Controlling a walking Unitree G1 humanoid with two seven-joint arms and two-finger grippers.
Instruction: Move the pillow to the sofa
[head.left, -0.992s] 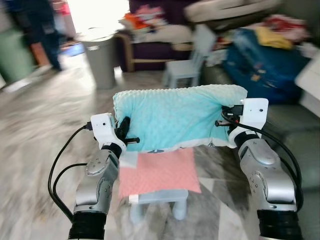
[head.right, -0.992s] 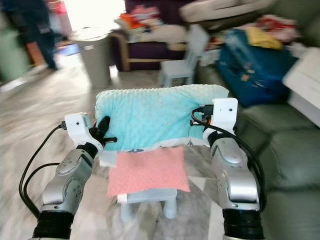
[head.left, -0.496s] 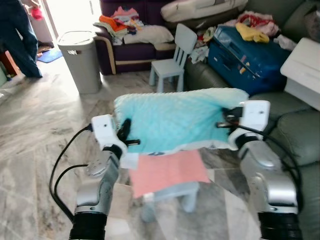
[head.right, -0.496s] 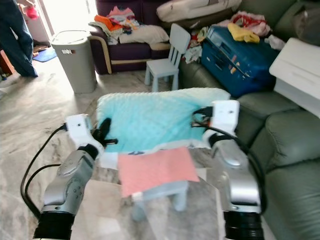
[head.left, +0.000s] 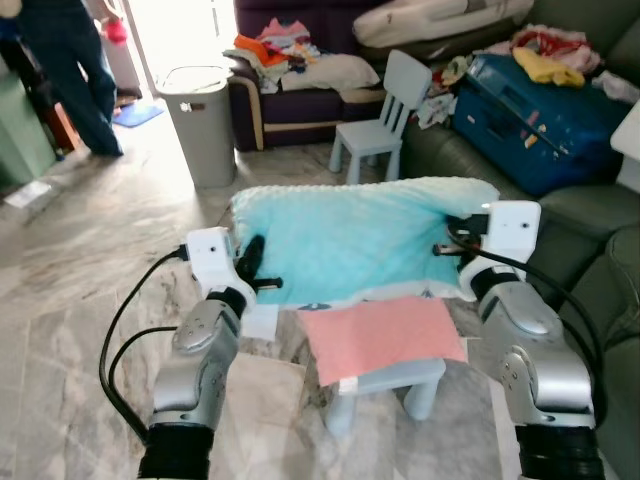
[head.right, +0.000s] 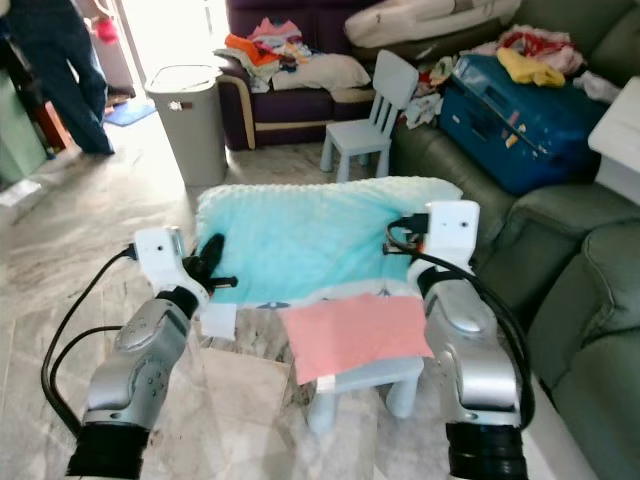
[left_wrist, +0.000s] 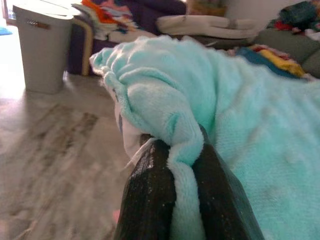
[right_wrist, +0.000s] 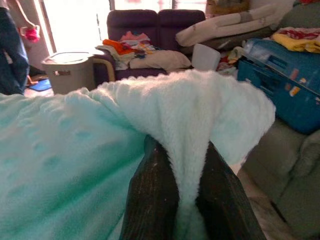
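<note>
The pillow (head.left: 355, 237) is up in the air, over a little stool (head.left: 385, 380); the left gripper (left_wrist: 172, 200) pinches one end and the right gripper (right_wrist: 187, 195) pinches the other; the lifting is done, but the sofa (head.right: 590, 300) is still off to the right.

A turquoise, dot-textured pillow (head.left: 350, 235) is showing above a pink cushion (head.left: 382, 335); a blue suitcase (head.left: 535, 135) is lying at two o'clock.

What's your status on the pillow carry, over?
Left gripper and right gripper each shut on a corner of the teal pillow, held up between them. Green sofa ahead-right. Small stool with pink cushion below the pillow.
</note>
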